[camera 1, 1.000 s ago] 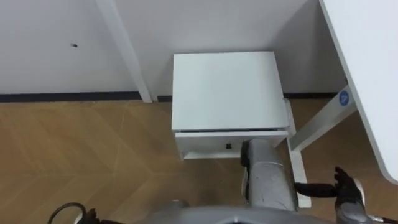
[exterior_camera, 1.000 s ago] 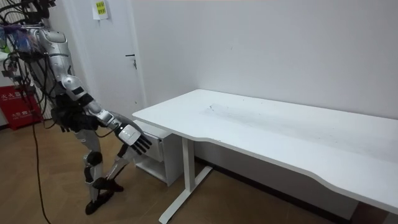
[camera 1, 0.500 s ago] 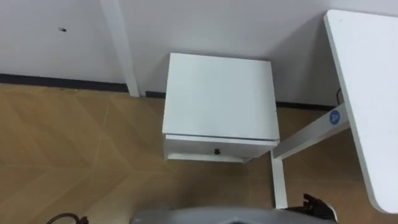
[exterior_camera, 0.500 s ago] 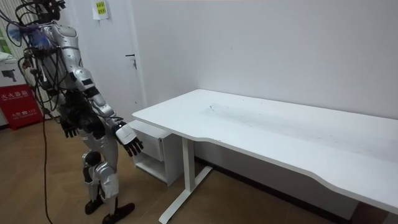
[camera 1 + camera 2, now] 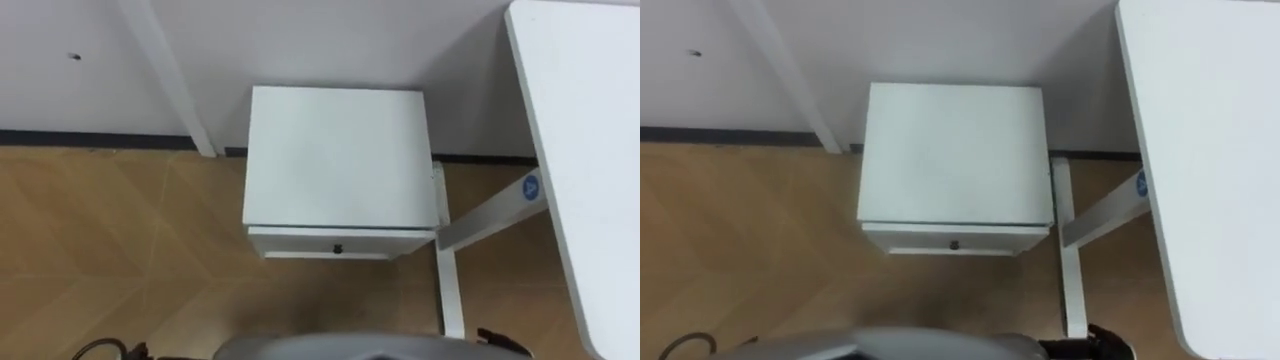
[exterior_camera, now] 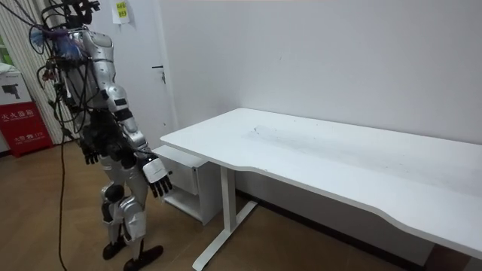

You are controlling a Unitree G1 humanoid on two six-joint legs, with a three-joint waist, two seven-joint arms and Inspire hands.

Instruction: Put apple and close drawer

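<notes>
A low white cabinet (image 5: 335,150) stands against the wall beside the desk's leg. Its drawer front (image 5: 340,243), with a small dark knob, sits flush and closed. In the room view the same cabinet (image 6: 181,179) shows under the desk's end, and I stand upright just in front of it. My right hand (image 6: 158,178) hangs at my side with relaxed, straight fingers and holds nothing; its fingertips (image 5: 1105,343) peek in at the bottom edge of the eye views. My left hand (image 6: 90,156) hangs open at my other side.
A large white desk (image 5: 585,150) runs along the right, and its white leg and foot (image 5: 447,290) stand close to the cabinet's right side. Wooden floor (image 5: 110,250) stretches to the left. A door (image 6: 151,68) is behind me in the room view.
My right leg has pulled back from the drawer front and dropped to the floor. I have straightened up from a backward lean. The eye view shifted with that.
</notes>
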